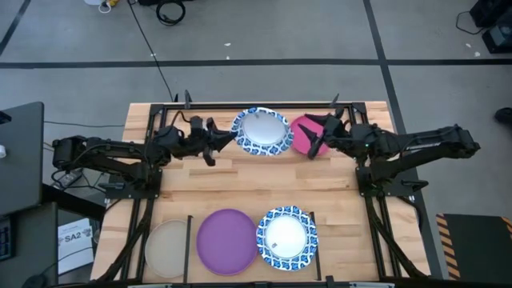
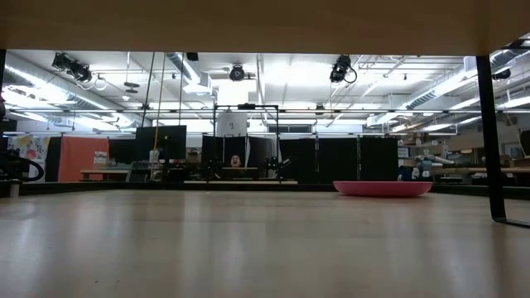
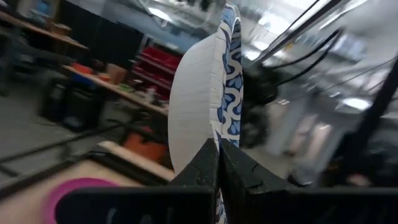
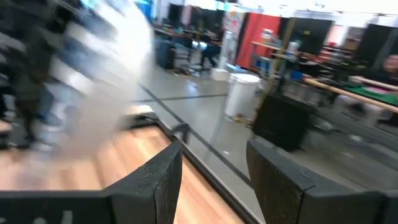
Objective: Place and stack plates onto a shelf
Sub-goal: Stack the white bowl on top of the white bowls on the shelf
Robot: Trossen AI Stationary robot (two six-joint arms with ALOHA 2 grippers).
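Note:
My left gripper point(image 1: 220, 144) is at the far side of the light-wood shelf point(image 1: 256, 188), shut on a white plate with a blue patterned rim point(image 1: 261, 130). That plate does not show in the low view. The left wrist view sees it edge-on point(image 3: 193, 106). A magenta plate point(image 1: 301, 134) lies flat on the wood just right of it point(image 2: 383, 189). My right gripper point(image 1: 314, 144) hovers part open above the magenta plate; between its fingers point(image 4: 214, 174) only wood and floor show. My left gripper pinches the blue-rimmed plate's patterned rim point(image 3: 227, 134) between its two fingers, at the plate's left edge. The fingers come level from the table's left. The plate is lifted clear of the wood and looks tilted in the high view.
Along the near edge, a beige plate point(image 1: 166, 248), a purple plate point(image 1: 228, 242) and a second blue-rimmed plate point(image 1: 286, 238) lie in bays marked by thin black bars point(image 1: 190, 240). The middle of the wood is bare. Black arm frames stand at both sides.

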